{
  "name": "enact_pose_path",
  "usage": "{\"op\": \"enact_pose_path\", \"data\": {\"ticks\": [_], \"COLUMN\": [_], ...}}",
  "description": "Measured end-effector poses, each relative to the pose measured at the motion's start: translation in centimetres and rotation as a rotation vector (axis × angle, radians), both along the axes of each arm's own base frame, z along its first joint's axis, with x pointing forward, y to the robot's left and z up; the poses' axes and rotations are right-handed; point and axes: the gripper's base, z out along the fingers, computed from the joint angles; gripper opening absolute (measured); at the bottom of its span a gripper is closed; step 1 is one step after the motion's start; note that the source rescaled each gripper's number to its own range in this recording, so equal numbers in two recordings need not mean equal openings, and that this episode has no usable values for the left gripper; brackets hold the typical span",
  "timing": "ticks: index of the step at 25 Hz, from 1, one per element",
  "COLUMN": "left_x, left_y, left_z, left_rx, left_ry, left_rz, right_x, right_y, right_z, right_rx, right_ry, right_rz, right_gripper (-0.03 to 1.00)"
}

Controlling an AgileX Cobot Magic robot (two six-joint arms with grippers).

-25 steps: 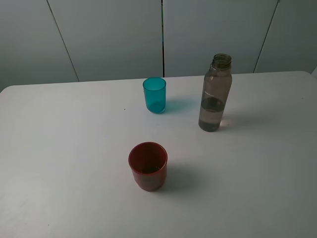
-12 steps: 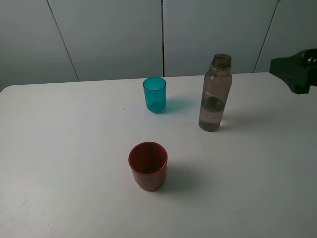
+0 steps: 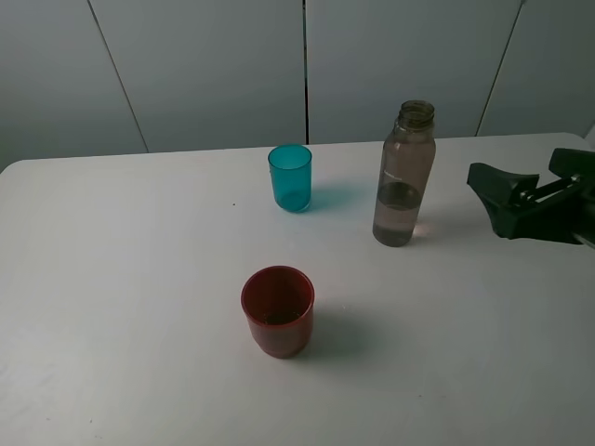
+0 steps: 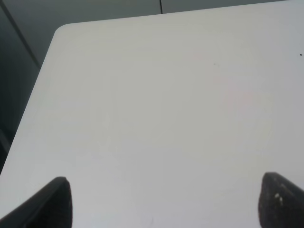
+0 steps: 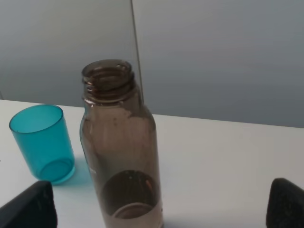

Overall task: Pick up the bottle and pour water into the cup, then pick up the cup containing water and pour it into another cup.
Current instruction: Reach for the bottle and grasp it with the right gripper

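- Three vessels stand upright on the white table [image 3: 139,279]: one bottle and two cups.
- One bottle [image 3: 403,177], smoky grey-brown and see-through, has an open threaded neck and water filling somewhat less than half of it. It stands toward the far side of the table, right of centre.
- One teal-blue cup [image 3: 290,177] stands near the bottle, on its left and apart from it.
- One dark red cup [image 3: 278,309] stands alone nearer the camera, well apart from both.
- Two grippers show, each with its jaws spread wide and nothing between the pads.
- The right gripper [image 3: 517,186] hangs over the table's right edge, near the bottle but not touching it; in its wrist view the bottle sits between the two fingertips.
- The left gripper [image 4: 168,204] hangs over a bare corner of the table.
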Motion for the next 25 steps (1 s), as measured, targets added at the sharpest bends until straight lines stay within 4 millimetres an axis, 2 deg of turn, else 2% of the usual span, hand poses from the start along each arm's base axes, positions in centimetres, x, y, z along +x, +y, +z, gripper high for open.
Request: {"op": "enact_pose_path", "data": {"ticks": [10,18,21,25], "left_x": [0.0,0.0,0.0,0.0], "left_y": [0.0,0.0,0.0,0.0], "left_z": [0.0,0.0,0.0,0.0], "left_rx": [0.000,-0.002,-0.002,-0.002], "left_ry": [0.000,0.000,0.000,0.000], "left_rz": [0.000,0.001,0.001,0.001], "right_x": [2.4,6.6,8.0,9.2], "right_y": [1.4,2.9,3.5,3.9], "right_z": [-3.9,-6.9,-7.7,-8.3], "right_rx": [0.045,0.111,0.130,0.131], "right_ry": [0.023,0.070,0.084,0.084], "right_rz": [0.056,0.072,0.083,0.088], "right_gripper": [0.84,0.84,0.96,0.99]}}
